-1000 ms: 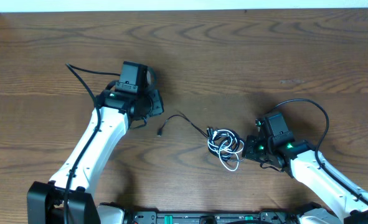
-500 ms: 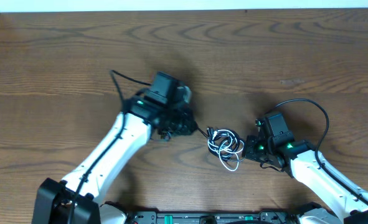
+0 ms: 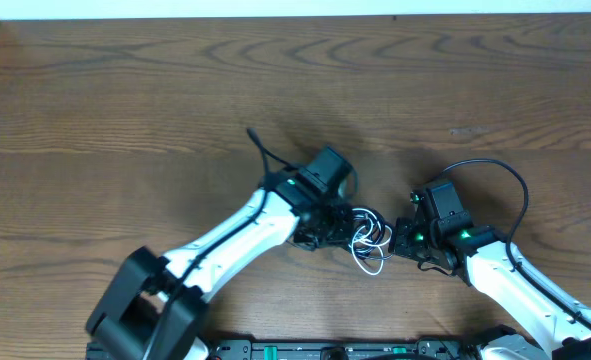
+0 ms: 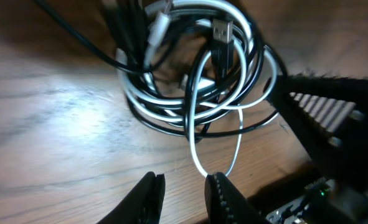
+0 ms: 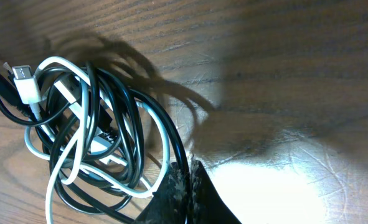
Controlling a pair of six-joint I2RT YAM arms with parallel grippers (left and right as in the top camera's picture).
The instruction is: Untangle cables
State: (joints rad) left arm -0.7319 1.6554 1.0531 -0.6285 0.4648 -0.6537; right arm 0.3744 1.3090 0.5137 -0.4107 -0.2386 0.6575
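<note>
On the desk (image 3: 125, 100), centre right: cables (image 3: 367, 232) knotted in one white-and-black coil. Left gripper (image 4: 182, 180) parted slightly, empty, just beside it. Right gripper (image 5: 185, 180) clenched at its other edge, grasp on a strand unclear.

I see my right gripper (image 5: 185, 165) at 6 o'clock, fingers pressed together above the wooden table (image 5: 277, 68). Toward 9 o'clock the white cable (image 5: 59, 60) and black cable (image 5: 131, 106) lie coiled together, with a white plug (image 5: 23, 81) at 10 o'clock. The outer black loop reaches my fingertips.
</note>
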